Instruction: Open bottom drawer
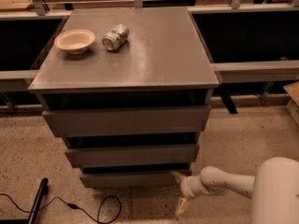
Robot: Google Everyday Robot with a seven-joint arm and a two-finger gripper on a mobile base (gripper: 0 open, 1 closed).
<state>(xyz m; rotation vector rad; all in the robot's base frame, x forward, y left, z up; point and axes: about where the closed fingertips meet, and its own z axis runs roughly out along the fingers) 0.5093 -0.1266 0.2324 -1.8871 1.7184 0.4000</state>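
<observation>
Low at the cabinet's (140,55) near right corner, the gripper (180,191) hovers with fingers spread, holding nothing, just beside the bottom drawer (131,178). That drawer looks shut, so both the grip and the pull remain to be done.

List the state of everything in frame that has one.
bottom drawer: looks shut, no interior showing
middle drawer: looks shut
top drawer: looks shut
end effector: open, low at the bottom drawer's right end, contact unclear
can: lying on its side on the cabinet top
bowl: upright, looks empty
</observation>
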